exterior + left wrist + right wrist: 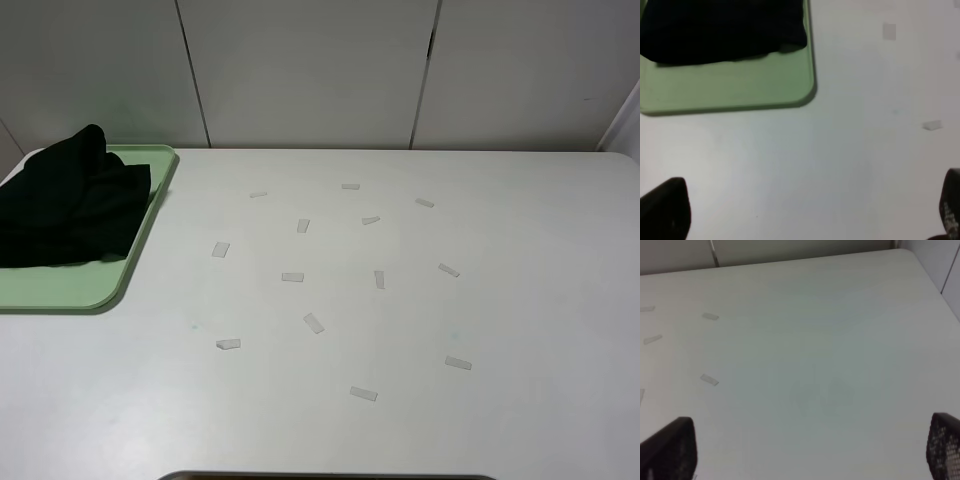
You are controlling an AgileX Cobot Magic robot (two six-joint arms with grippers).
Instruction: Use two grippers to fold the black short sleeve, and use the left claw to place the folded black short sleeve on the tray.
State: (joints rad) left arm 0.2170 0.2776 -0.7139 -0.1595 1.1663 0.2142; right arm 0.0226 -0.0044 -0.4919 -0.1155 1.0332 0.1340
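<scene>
While both grippers (805, 210) (810, 450) gape empty, the black short sleeve (65, 200) overhangs the tray (70, 285) at its far rim.

White table (420, 320) with tape strips (292, 277); pale panelled wall (310, 70) behind.

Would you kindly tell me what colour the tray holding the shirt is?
The tray is pale mint green, clearest in the exterior high view.

Only the tips of the jaws are showing, in the wrist views. The left gripper (810, 212) is showing two matte black, rounded tips. The right gripper (812, 450) is showing two black tips too, one of them carrying a fine dotted grid texture.
</scene>
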